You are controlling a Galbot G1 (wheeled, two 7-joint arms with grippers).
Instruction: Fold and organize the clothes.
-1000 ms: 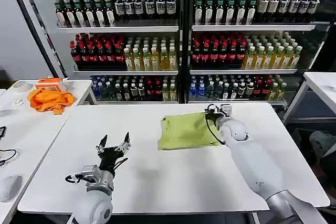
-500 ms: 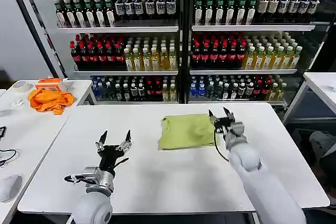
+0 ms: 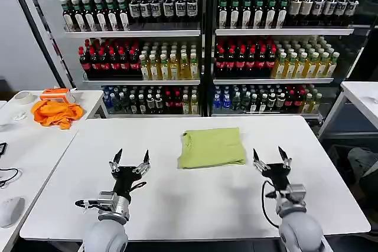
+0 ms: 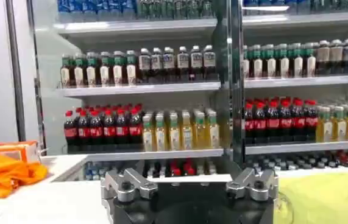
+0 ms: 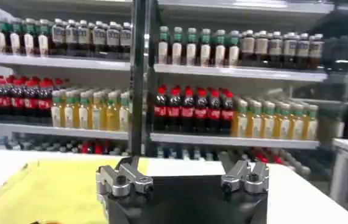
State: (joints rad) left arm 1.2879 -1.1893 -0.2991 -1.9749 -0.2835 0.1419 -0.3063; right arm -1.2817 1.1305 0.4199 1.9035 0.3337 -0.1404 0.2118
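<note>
The lime-green T-shirt (image 3: 212, 146) lies folded into a flat rectangle on the white table (image 3: 195, 205), a little right of centre towards the far side. It also shows as a yellow-green patch in the left wrist view (image 4: 329, 195) and the right wrist view (image 5: 46, 192). My left gripper (image 3: 130, 160) stands open near the table's front left, fingers pointing forward, well apart from the shirt. At the front right my right gripper (image 3: 270, 158) is open too, holding nothing, just off the shirt's near right corner.
An orange cloth (image 3: 56, 113) and an orange-and-white box (image 3: 54, 93) lie on a side table at the left. Tall shelves of bottles (image 3: 201, 45) stand behind the table. Another white table (image 3: 361, 95) edges in at the right.
My right arm has pulled back from the shirt's far right corner to the table's front right, and its gripper now points forward and is open. The left gripper has barely moved.
</note>
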